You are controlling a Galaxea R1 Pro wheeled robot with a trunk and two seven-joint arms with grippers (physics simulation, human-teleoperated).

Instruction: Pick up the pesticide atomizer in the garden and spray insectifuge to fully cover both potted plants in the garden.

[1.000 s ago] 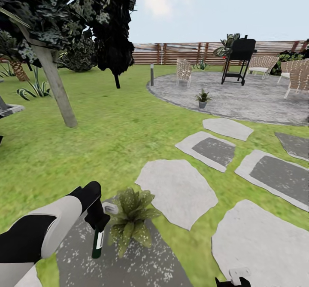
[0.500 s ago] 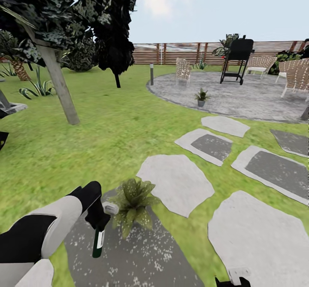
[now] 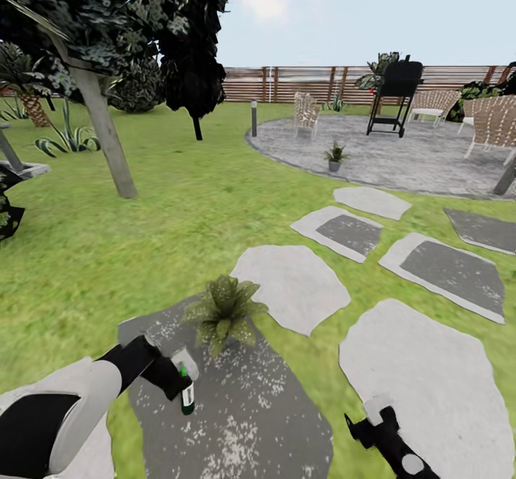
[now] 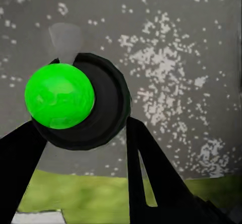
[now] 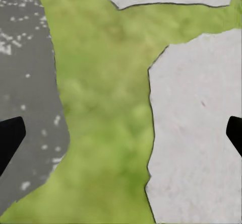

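While the left gripper [image 3: 174, 382] is seen at the lower left of the head view, its two dark fingers [image 4: 151, 178] are pressed against the pesticide atomizer [image 3: 187, 391], which is pinched between them. In the left wrist view the bottle [image 4: 85, 103] is seen end-on as a dark round body with a bright green disc, a pale spray head showing beyond it. In the head view the atomizer is held roughly upright, its green top uppermost and its dark body with a white label hanging below, above a dark speckled stepping slab [image 3: 244, 407].

Just beyond the atomizer, the nearer potted plant [image 3: 224, 312] is found at the far end of that same slab, a rosette of speckled green leaves, apart from the bottle. The second potted plant [image 3: 335, 155] is seen well away, in a small grey pot on the round paved patio [image 3: 401, 160].

At the lower right of the head view the right gripper [image 3: 376, 414] is seen over a pale slab [image 3: 423, 378]; in the right wrist view its dark fingertips [image 5: 10, 138] appear at opposite edges, spread wide, with nothing between them but lawn [image 5: 106, 108] and slabs.

Farther out, a black grill [image 3: 394, 95], wicker chairs [image 3: 306, 113], a short grey post [image 3: 254, 118] and a brown slatted fence [image 3: 301, 83] are seen around the patio, and a leaning tree trunk [image 3: 107, 135] is seen on the lawn at the left.
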